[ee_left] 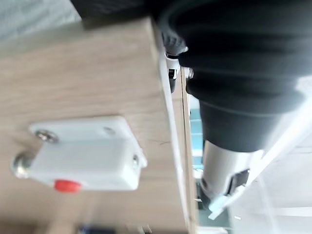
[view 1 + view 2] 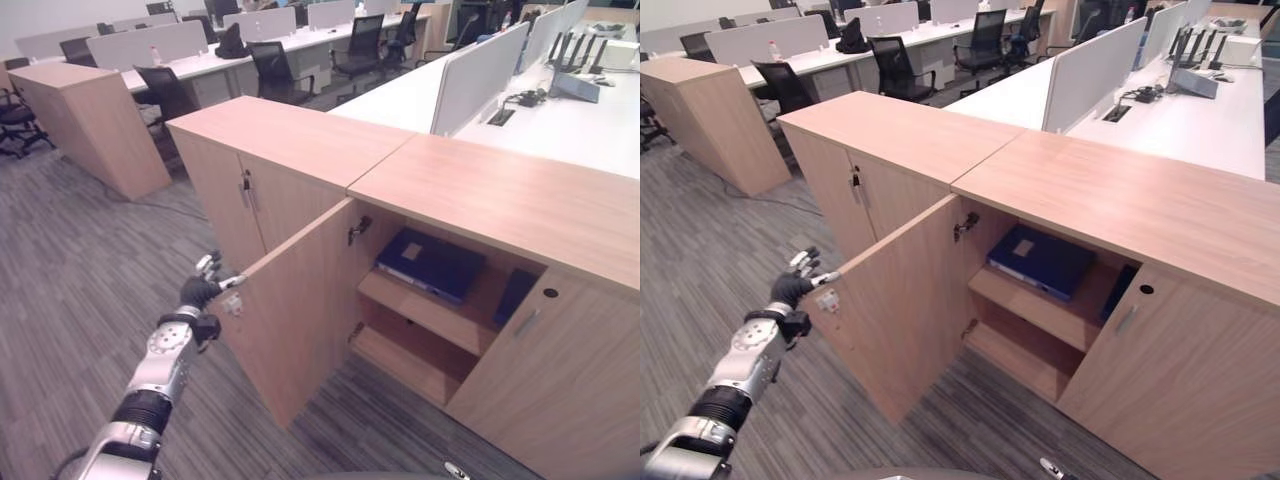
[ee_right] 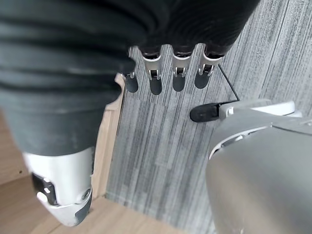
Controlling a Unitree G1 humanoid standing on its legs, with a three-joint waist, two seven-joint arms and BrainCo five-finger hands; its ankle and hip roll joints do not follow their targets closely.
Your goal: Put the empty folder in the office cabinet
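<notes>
Inside, blue folder [image 2: 430, 264] on top shelf [image 2: 420, 308] — left hand [image 2: 201, 291] at open door [image 2: 295, 310] edge, fingers open, not gripping.

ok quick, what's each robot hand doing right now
Left robot hand: at the outer edge of the open cabinet door; open, not gripping.
Right robot hand: open, fingers relaxed, holding nothing.
</notes>
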